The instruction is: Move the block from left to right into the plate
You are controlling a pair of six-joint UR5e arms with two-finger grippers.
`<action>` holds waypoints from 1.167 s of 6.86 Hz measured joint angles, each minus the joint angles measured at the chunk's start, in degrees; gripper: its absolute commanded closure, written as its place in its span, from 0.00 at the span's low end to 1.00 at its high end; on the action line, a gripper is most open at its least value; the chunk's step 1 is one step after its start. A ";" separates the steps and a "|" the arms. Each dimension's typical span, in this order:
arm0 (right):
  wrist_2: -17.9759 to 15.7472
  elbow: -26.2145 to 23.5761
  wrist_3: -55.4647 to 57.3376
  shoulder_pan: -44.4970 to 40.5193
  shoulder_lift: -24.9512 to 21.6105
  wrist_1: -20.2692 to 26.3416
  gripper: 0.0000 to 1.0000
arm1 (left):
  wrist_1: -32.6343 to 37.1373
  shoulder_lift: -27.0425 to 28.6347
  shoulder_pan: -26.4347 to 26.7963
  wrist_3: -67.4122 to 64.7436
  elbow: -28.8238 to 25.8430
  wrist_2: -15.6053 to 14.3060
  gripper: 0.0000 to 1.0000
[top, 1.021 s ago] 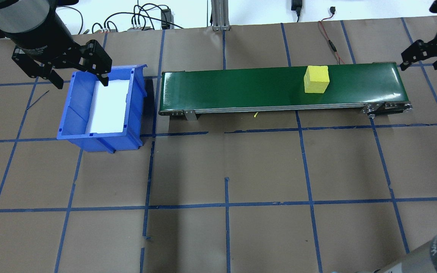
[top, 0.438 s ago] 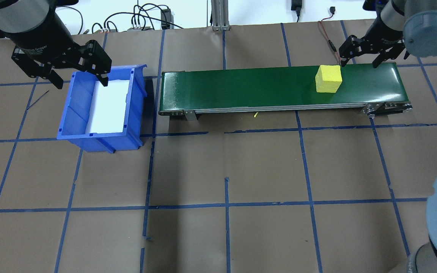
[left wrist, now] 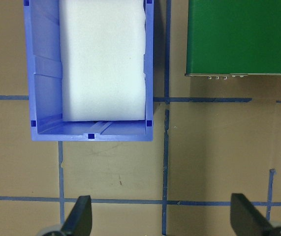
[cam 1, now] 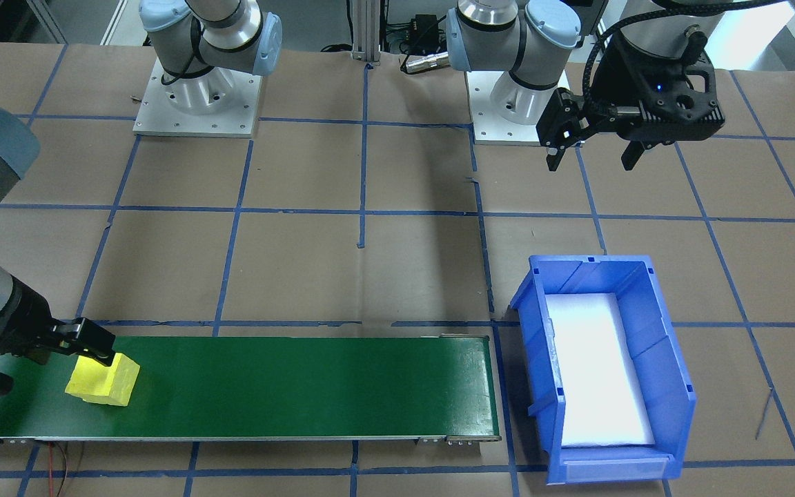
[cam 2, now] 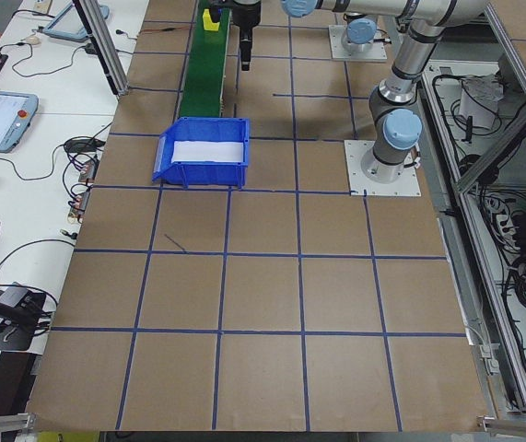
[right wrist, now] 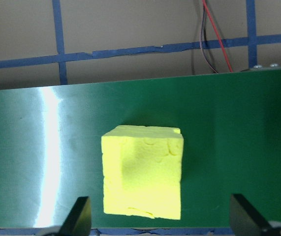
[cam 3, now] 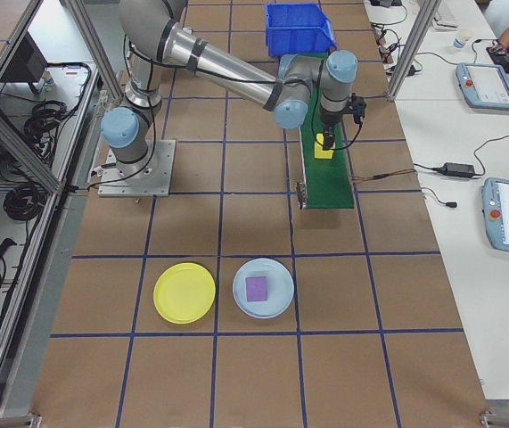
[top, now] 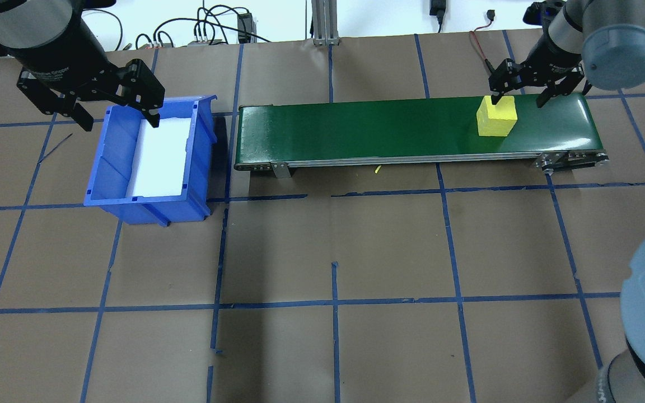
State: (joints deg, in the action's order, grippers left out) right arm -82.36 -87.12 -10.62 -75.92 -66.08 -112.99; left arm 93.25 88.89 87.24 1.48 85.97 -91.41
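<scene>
A yellow foam block (top: 497, 116) (cam 1: 102, 379) (right wrist: 142, 172) rests on the green conveyor belt (top: 356, 126) near its right end. My right gripper (top: 520, 95) (cam 1: 38, 366) (right wrist: 161, 221) hovers open just above the block, one finger at its far edge, the other well clear. My left gripper (top: 116, 116) (cam 1: 592, 160) (left wrist: 161, 219) hangs open and empty over the near end of the blue bin (top: 110, 162). The bright yellow plate (cam 3: 184, 292) lies on the table far from the belt and shows only in the exterior right view.
The blue bin (cam 1: 660, 373) (left wrist: 42, 73) holds a white foam pad and stands off the belt's left end. Beside the yellow plate lies a pale blue plate (cam 3: 276, 308) with a purple block (cam 3: 256, 288). Cables run along the table's far edge.
The block has travelled right along the belt. My right arm swung in from the right edge and its open gripper now sits over the block. The left arm has not moved.
</scene>
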 measured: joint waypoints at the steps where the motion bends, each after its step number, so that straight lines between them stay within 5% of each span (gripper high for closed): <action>1: 1.05 -0.01 -0.15 0.00 1.15 -0.26 0.02 | 0.00 -0.02 0.00 0.01 0.03 0.00 0.00; 4: 0.92 -0.21 -1.38 0.30 4.33 -2.95 0.12 | 0.00 -0.03 -0.03 0.09 0.07 0.00 0.00; 5: 0.55 -0.22 -1.60 0.42 4.76 -3.39 0.49 | 0.00 -0.03 -0.04 0.12 0.07 0.00 0.00; 6: 0.16 -0.19 -1.66 0.78 4.89 -3.54 0.62 | 0.00 -0.04 -0.08 0.16 0.07 0.00 0.00; 8: -0.10 0.08 -1.81 2.57 4.50 -3.56 0.65 | 0.00 -0.04 -0.13 0.19 0.06 0.00 0.00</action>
State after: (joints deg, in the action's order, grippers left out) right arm -82.47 -87.04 -12.43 -73.35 -61.58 -116.55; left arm 93.25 88.85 87.12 1.67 86.03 -91.41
